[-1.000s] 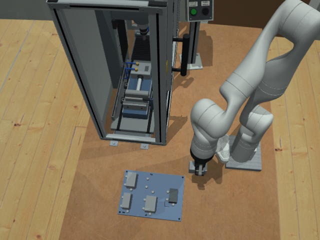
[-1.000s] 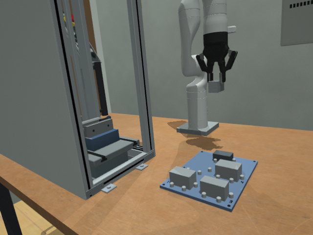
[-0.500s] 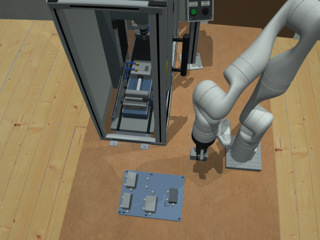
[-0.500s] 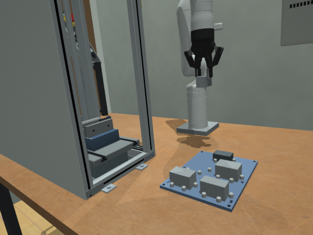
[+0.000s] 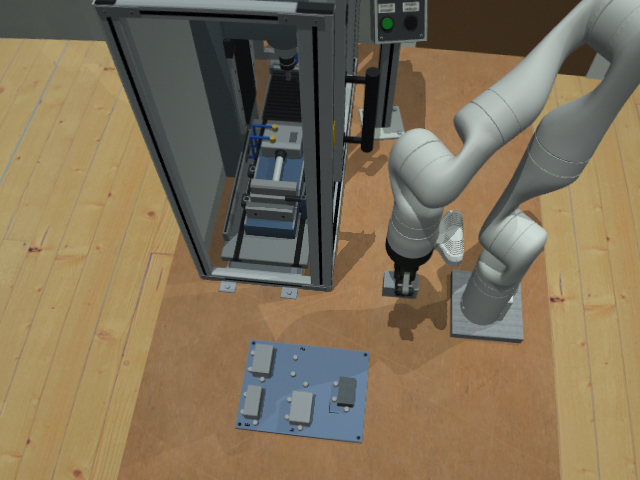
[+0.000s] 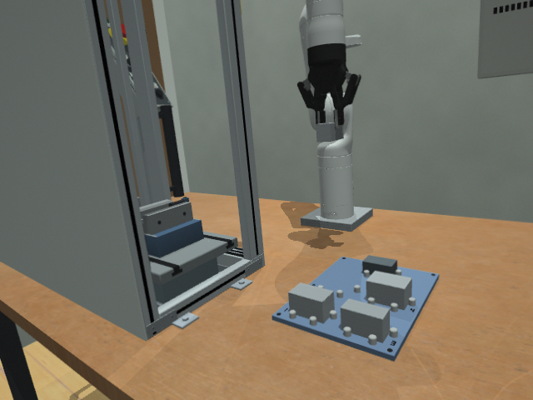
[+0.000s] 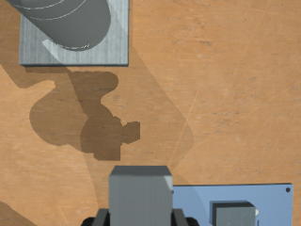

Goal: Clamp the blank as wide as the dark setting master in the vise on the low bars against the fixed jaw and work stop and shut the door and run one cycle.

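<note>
The blank (image 5: 387, 285) (image 6: 326, 132) (image 7: 141, 193) is between the fingertips of the gripper (image 5: 405, 287) (image 6: 330, 118) (image 7: 140, 218), its body reaching below them, above the counter (image 5: 206, 439) (image 6: 258, 366) (image 7: 235, 47) and near the arm's base (image 5: 513, 331) (image 6: 363, 215) (image 7: 119, 52), which stands towards the right edge in the top view. On the control box (image 5: 398, 32), the label above the green button (image 5: 387, 23) reads CYCLE START; its neighbour's lettering is blurred. The plate (image 5: 320, 361) (image 6: 340, 273) (image 7: 188, 202) has a 3 by one corner and other marks too small to read surely. The gripper is partly closed, grasping the blank by two opposite sides, fingers pointing down. The plate lies towards the counter's bottom edge in the top view, carrying the dark setting master (image 5: 346, 391) (image 6: 379, 264) (image 7: 235, 217) and three pale blocks (image 5: 300, 407) (image 6: 365, 319). The guard (image 5: 325, 155) (image 6: 247, 150) stands nearer the counter's left edge, with the vise (image 5: 271, 211) (image 6: 167, 217) inside.
</note>
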Tool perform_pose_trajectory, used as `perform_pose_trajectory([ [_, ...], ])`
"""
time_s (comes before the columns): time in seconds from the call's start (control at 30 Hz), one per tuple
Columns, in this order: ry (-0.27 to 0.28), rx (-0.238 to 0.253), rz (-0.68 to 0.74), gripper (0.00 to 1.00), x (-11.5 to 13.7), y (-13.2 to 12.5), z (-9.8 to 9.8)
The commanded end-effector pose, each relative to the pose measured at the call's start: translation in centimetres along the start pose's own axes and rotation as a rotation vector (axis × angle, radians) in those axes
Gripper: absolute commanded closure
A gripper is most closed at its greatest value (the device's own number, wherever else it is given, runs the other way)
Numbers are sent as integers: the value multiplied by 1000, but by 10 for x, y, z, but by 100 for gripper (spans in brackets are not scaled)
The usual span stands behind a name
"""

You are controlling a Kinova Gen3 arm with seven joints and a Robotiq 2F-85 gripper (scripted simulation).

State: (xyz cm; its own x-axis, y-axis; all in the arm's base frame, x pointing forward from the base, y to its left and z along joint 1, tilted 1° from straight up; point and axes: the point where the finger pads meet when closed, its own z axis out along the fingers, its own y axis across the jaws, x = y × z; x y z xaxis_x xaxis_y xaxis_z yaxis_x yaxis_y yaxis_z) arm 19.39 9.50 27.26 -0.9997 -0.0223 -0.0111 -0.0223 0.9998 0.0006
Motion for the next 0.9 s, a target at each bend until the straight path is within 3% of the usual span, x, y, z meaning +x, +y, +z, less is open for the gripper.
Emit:
perform_pose_trajectory([
  [0.0, -1, -2, -1, 90, -1, -10, -6],
  [0.3, -1, -2, -1, 90, -1, -10, -6],
  [0.47, -1, -2, -1, 90, -1, -56, -25],
  [0.87, -1, -2, -1, 90, -1, -56, -25],
])
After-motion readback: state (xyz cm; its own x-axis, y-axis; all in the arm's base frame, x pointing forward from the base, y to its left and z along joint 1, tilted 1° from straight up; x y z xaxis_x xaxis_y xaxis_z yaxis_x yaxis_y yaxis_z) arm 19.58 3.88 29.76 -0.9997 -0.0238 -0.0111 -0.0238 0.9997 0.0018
